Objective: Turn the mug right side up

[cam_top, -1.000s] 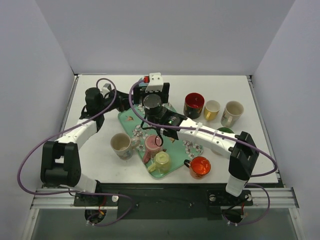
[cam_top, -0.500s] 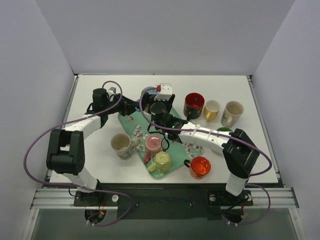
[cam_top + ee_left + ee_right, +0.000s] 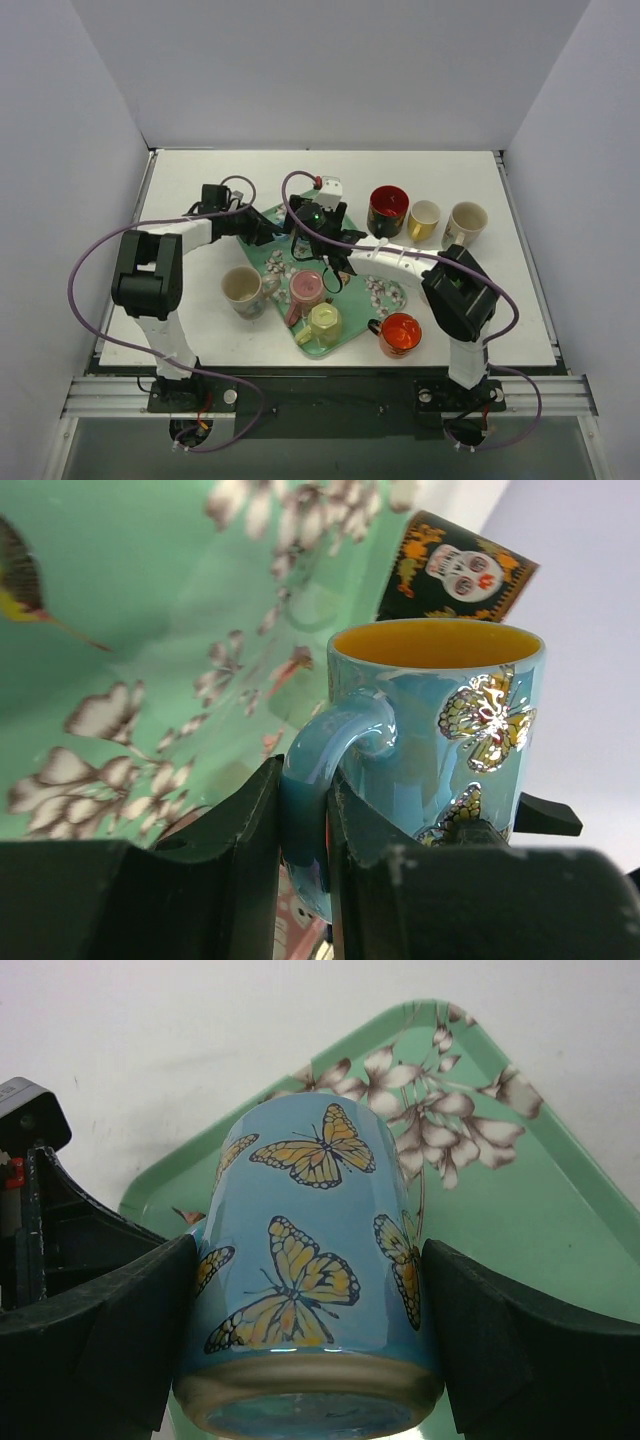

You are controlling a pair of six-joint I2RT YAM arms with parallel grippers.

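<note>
- Butterfly mug (image 3: 310, 1240) is at the far end of the green tray (image 3: 530, 1200), caught between both arms. Held above the tray, not resting on it.
- Left gripper (image 3: 303, 825) is closed, its fingers pinching the mug's handle loop.
- The mug's yellow-lined mouth points away from the right wrist camera and its base points toward it. True tilt is unclear.
- Right gripper (image 3: 310, 1335) is clamped across the barrel, one finger on each side, near the base.
- Judgement: glazed ceramic, so rigid, fairly weighty, slick, and likely to chip if dropped. A handle pinch lets it pivot; the barrel clamp looks the steadier hold for turning.
</note>
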